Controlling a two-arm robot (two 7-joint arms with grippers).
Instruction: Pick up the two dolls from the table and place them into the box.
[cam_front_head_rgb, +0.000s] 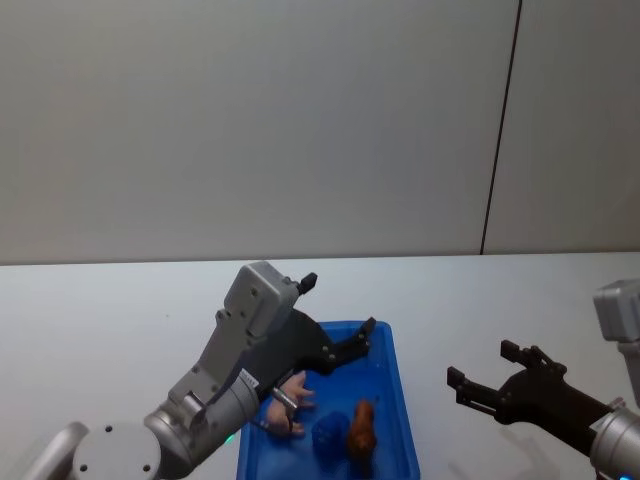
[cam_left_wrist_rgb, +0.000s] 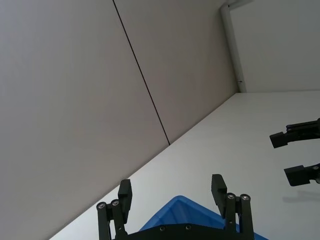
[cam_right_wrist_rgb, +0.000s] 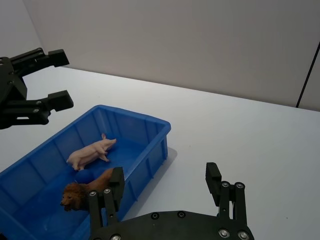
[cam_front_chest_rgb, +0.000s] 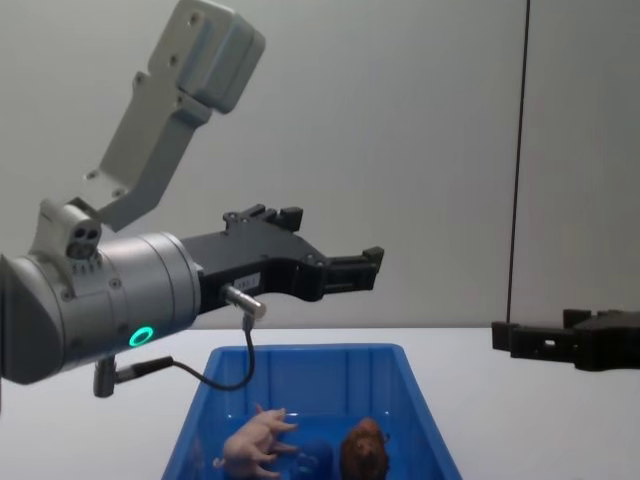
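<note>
Both dolls lie inside the blue box (cam_front_head_rgb: 402, 400). The pale pink pig (cam_front_head_rgb: 296, 393) is on its side, and the reddish-brown lion (cam_front_head_rgb: 362, 430) lies beside it. The right wrist view shows the pig (cam_right_wrist_rgb: 93, 152) and lion (cam_right_wrist_rgb: 84, 189) on the box floor, inside the rim (cam_right_wrist_rgb: 145, 120). My left gripper (cam_front_head_rgb: 339, 305) hovers open and empty above the box's far end, well clear of the toys. Right of the box, above the table (cam_front_head_rgb: 100, 310), my right gripper (cam_front_head_rgb: 484, 364) is open and holds nothing. In the chest view the left gripper (cam_front_chest_rgb: 330, 238) is high over the box (cam_front_chest_rgb: 300, 351).
A small dark blue object (cam_front_head_rgb: 326, 435) lies in the box between the pig and the lion. Bare white tabletop surrounds the box on both sides. A grey wall with a dark vertical seam (cam_front_head_rgb: 500, 130) stands behind the table.
</note>
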